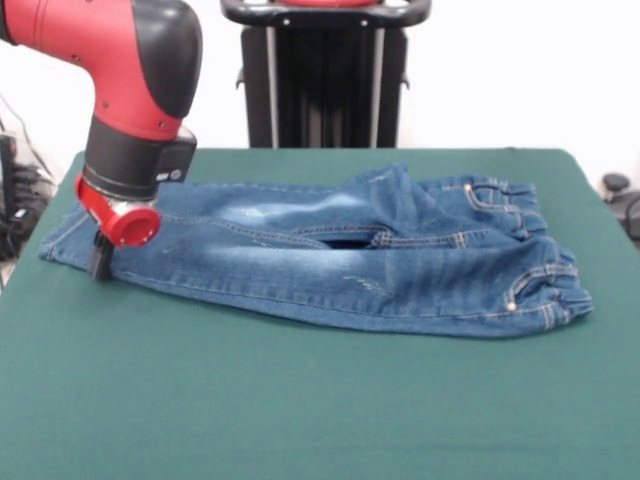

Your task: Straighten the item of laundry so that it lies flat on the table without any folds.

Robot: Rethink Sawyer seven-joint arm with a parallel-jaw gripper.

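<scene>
Denim jeans [330, 255] across table [300, 400]; gripper [100, 262] at hem end, seemingly touching; finger state unclear

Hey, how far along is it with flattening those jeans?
The jeans already lie stretched lengthwise across the table. The hand is down at their leg-end edge. A fold at the crotch and the bunched waistband are left to flatten.

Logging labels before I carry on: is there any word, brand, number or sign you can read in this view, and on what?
None readable.
Jeans: stitching and rivets only, no legible tag.
Arm's wrist above the gripper: a small pale mark, too blurred to read.
Table: no markings.
</scene>
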